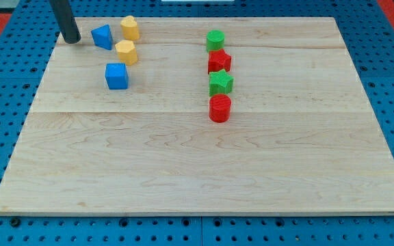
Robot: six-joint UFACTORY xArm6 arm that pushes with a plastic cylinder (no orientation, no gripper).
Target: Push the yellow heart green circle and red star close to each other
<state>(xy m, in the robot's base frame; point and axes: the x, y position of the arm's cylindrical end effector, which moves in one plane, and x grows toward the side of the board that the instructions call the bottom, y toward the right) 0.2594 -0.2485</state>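
Looking from the bottom of the frame upward, you see a broad stretch of bare wooden desk [183, 178] before any block appears, so there is plenty of open room low in the view. The first things you meet, right of centre, form a column: a red cylinder [219, 108] lowest, a green star [220, 83] touching it above, then the red star [219, 61], then the green circle [215, 39] at the top. Those last two already sit touching or nearly so.

Further up and to the left you find a blue cube [116, 76], then a yellow block [126, 52], a blue block of unclear shape [102, 36], and another yellow block [129, 27]. Which yellow one is the heart you cannot tell for sure; the upper one seems likelier.

My tip [72, 40] rests at the upper left of the frame, just left of the blue block, near the desk's upper left corner. There is no end effector that opens or closes, only the rod.

The blocks look small, rigid and light, so they probably slide easily and may spin if struck off-centre. Push the heart from its left face, through its middle, rightward. Mind the top edge, which lies close to the upper blocks.
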